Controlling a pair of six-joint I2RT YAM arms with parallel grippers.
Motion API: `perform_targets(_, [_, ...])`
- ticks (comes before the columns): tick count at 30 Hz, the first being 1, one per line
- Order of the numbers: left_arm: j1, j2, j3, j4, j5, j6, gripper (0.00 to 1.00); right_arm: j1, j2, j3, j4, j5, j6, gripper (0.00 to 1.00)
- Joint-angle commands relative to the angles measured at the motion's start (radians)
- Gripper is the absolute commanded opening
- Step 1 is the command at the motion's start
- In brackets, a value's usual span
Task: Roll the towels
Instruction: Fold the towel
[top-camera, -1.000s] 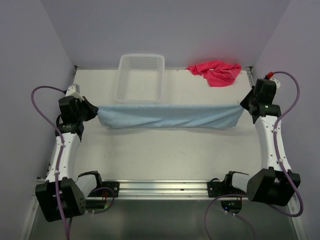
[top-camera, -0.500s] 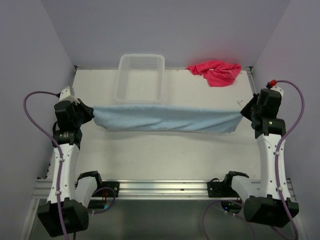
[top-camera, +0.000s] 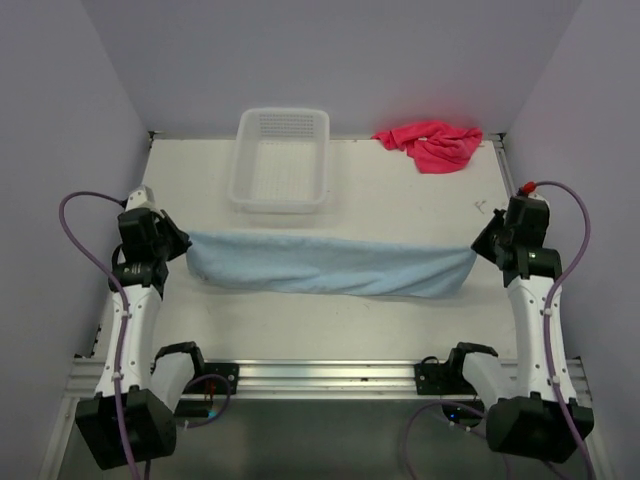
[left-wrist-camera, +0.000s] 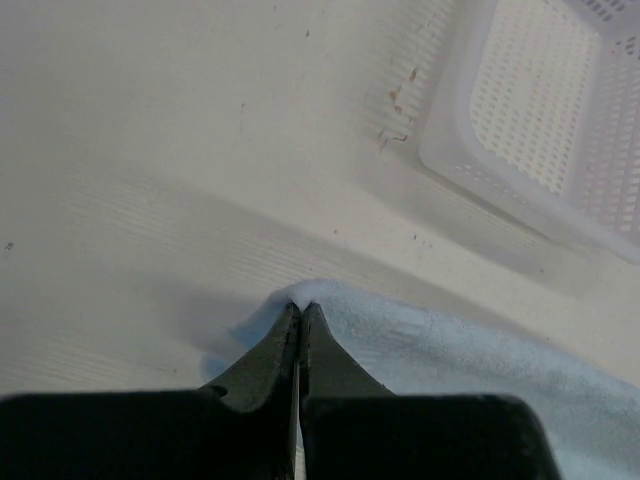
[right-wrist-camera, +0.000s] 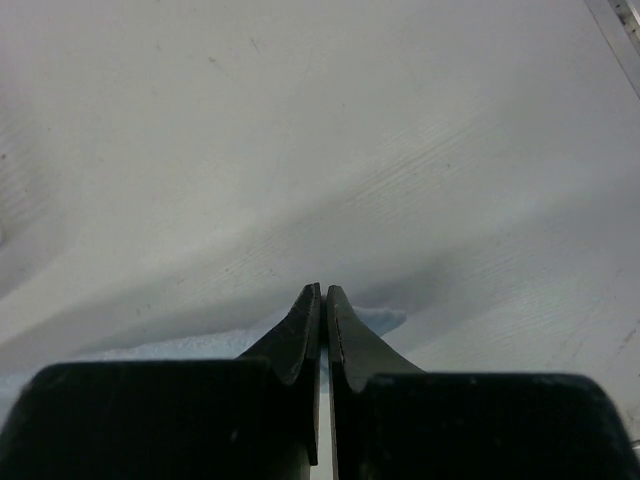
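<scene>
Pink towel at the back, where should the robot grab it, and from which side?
The pink towel lies crumpled against the back wall, so nothing fits behind it. Its left end sticks out as a thin flap on the table. Probably best to pinch that flap, coming down from above on the near side.
</scene>
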Motion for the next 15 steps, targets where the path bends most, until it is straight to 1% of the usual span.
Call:
perform_targets(1, [0.012,0.079,-0.001,0.034,0.004,-0.008,0.00,-0.003,0.078,-0.022,0.063,-0.007,-0.013,0.00])
perform_targets(4, [0.012,0.158,0.013,0.086,0.032,-0.019,0.00,-0.003,0.152,-0.034,0.114,-0.001,-0.003,0.00])
perform_targets(6, [0.010,0.217,0.033,0.126,0.042,-0.025,0.00,-0.003,0.190,-0.039,0.173,0.005,0.008,0.00])
perform_targets(7, [0.010,0.237,0.043,0.134,0.044,-0.025,0.00,-0.003,0.236,-0.037,0.209,0.007,0.013,0.00])
perform_targets(9, [0.010,0.306,0.082,0.157,0.046,-0.019,0.00,-0.003,0.281,-0.028,0.239,0.004,0.017,0.00])
perform_targets(11, [0.012,0.378,0.118,0.175,0.053,-0.008,0.00,-0.003,0.361,-0.002,0.263,0.002,0.020,0.00])
perform_targets(15, [0.010,0.493,0.174,0.179,0.072,0.008,0.00,-0.003,0.479,0.041,0.296,0.008,0.013,0.00])
